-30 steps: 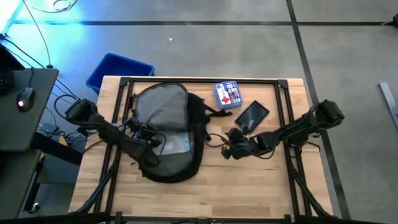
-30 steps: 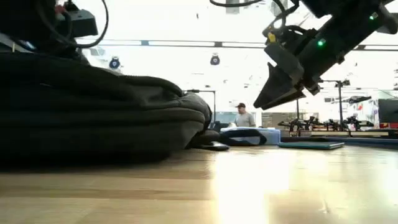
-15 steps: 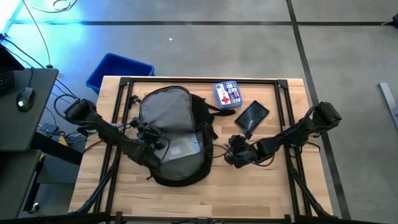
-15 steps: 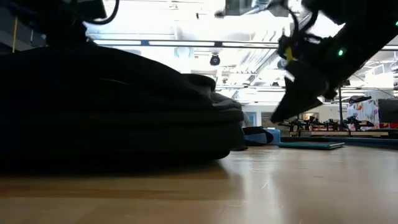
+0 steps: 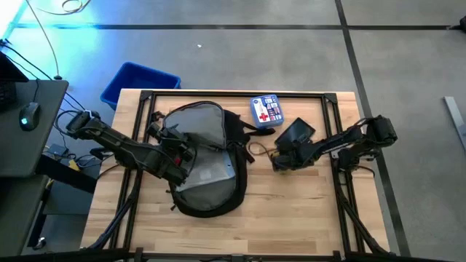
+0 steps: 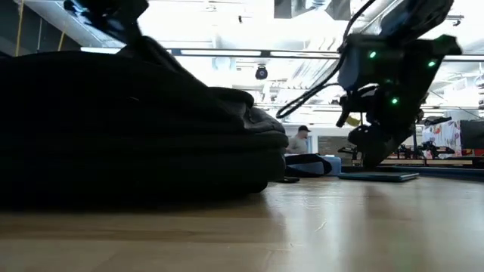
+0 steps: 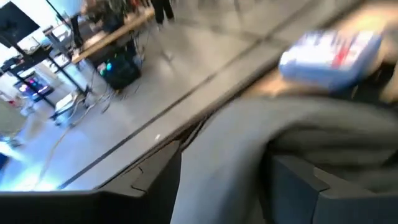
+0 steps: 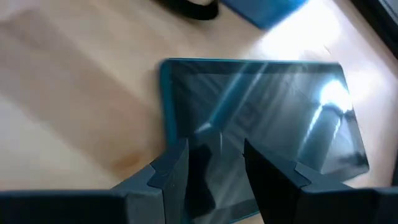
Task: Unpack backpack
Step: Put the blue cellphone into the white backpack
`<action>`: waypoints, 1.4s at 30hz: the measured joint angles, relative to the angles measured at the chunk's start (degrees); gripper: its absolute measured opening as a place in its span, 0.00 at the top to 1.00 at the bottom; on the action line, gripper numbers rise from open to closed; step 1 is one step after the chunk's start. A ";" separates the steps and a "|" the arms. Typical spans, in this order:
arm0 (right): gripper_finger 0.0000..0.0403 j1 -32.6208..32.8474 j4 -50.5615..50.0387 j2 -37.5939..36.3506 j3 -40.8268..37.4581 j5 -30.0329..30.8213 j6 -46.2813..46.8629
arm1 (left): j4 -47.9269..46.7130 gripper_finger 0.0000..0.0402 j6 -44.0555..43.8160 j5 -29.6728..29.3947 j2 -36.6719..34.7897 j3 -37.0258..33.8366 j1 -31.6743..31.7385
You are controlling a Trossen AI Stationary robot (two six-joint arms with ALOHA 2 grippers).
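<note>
Small part of the backpack [image 5: 204, 156] hidden under left gripper [image 5: 177, 149]; pins unseen

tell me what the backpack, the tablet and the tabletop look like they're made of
Backpack: soft woven fabric, black outside with a matt grey lining; it sags and folds.
Tablet: a glossy, probably glass screen in a teal case, likely plastic or rubber; overhead lights reflect sharply off it.
Tabletop: pale wood, butcher-block style, with visible strips and grain and a light sheen.
</note>
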 joint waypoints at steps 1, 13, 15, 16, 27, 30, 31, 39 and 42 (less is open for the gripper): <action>0.65 -1.25 -0.16 0.00 -0.41 -0.12 -0.05 | 1.79 0.55 -1.01 -3.30 0.02 -0.09 -0.01; 0.68 -3.19 15.72 -0.32 -4.44 -8.26 0.14 | 33.23 0.56 26.24 -18.02 5.74 -0.17 -0.42; 0.70 -1.58 19.15 -0.17 -3.94 -11.04 0.16 | 31.64 0.57 25.20 -18.18 5.79 -0.17 -0.07; 0.70 -0.86 21.28 -0.15 -3.86 -11.91 0.12 | 31.26 0.58 23.58 -18.17 5.69 -0.17 0.18; 0.72 4.48 35.34 -4.48 0.60 -17.55 -11.36 | 64.09 0.64 41.22 -4.54 10.87 -0.20 0.06; 0.70 4.33 28.99 -8.07 3.28 -20.01 -14.66 | 83.71 0.65 55.67 8.69 15.19 -0.16 0.33; 0.68 3.93 25.54 -9.34 4.36 -20.16 -15.10 | 89.96 0.65 60.23 14.97 17.31 -0.15 0.33; 0.51 -6.57 -0.93 -16.53 6.37 -26.46 -15.51 | 121.27 0.70 73.82 45.97 40.31 1.90 2.57; 0.44 -12.00 -6.17 -16.59 6.33 -29.32 -18.53 | 121.21 0.74 69.47 47.71 47.14 5.59 4.64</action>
